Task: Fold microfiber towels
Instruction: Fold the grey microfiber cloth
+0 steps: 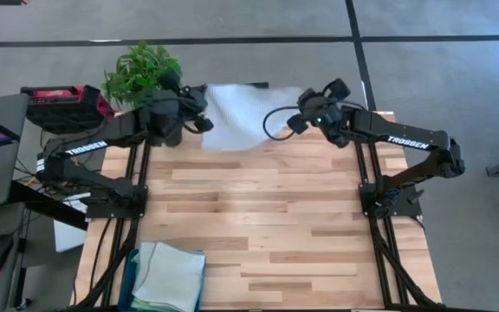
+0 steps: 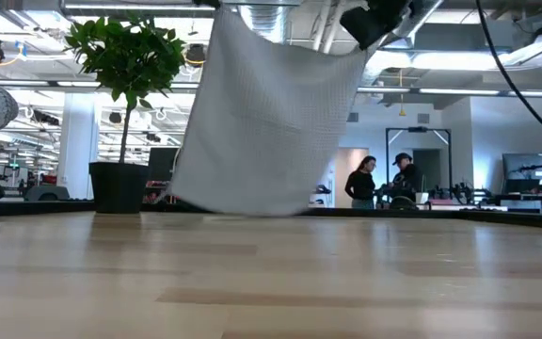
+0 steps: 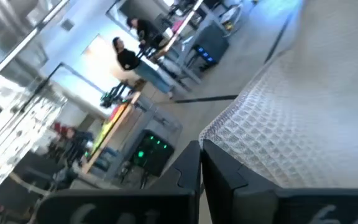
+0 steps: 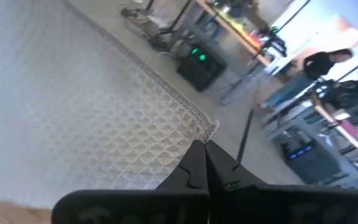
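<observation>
- High view: I have the pale grey towel (image 1: 243, 115) stretched between both arms at the far edge of the table (image 1: 267, 225). Its long axis runs from the left gripper (image 1: 199, 108) to the right gripper (image 1: 300, 111), so each arm is nearest its own top corner. The remaining towels (image 1: 170, 276) sit stacked at the near left corner, well apart from both grippers
- Low view: the towel hangs as a sheet from its upper edge, its lower hem just at or barely above the tabletop; I cannot tell whether it touches. It lies below both grippers, so I judge the coming move is to lower it and lay it flat. A potted plant (image 2: 125, 104) stands beside it, and people stand in the room beyond
- Left wrist view: my left fingers (image 3: 225, 180) are pressed together, pinching the towel's corner
- Right wrist view: my right fingers (image 4: 194, 171) are likewise clamped tight on the opposite corner, cloth spreading away from them
</observation>
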Tool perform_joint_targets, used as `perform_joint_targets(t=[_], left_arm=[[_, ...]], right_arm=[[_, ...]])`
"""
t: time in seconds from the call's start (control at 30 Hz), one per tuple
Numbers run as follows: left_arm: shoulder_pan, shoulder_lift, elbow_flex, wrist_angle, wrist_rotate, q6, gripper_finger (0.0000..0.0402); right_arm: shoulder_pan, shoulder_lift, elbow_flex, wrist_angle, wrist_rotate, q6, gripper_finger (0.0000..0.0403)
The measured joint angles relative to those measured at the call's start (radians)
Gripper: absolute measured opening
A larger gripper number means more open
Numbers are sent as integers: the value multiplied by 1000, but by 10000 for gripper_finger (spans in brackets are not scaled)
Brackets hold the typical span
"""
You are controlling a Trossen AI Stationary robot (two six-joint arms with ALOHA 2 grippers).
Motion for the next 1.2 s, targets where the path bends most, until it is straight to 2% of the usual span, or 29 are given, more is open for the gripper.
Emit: perform_joint_targets(t=[0.13,0.23,0.47,0.63,0.93,1.2], left_arm=[[-49,1,54,-115,10,-3,0],[-95,1,52,-246,20,-72,0],[-210,19,49,-637,98,-459,0],[-310,62,50,-795,224,-691,0],[-493,223,49,-920,388,-940,0],[-632,385,49,-913,476,-1086,0]], right_arm=[[45,-24,10,-7,36,-4,2],[97,-43,11,-80,35,51,1],[224,-19,10,-384,-116,358,1],[330,14,-46,-539,-206,590,4],[546,27,-192,-523,-394,865,3],[691,27,-329,-335,-508,1000,3]])
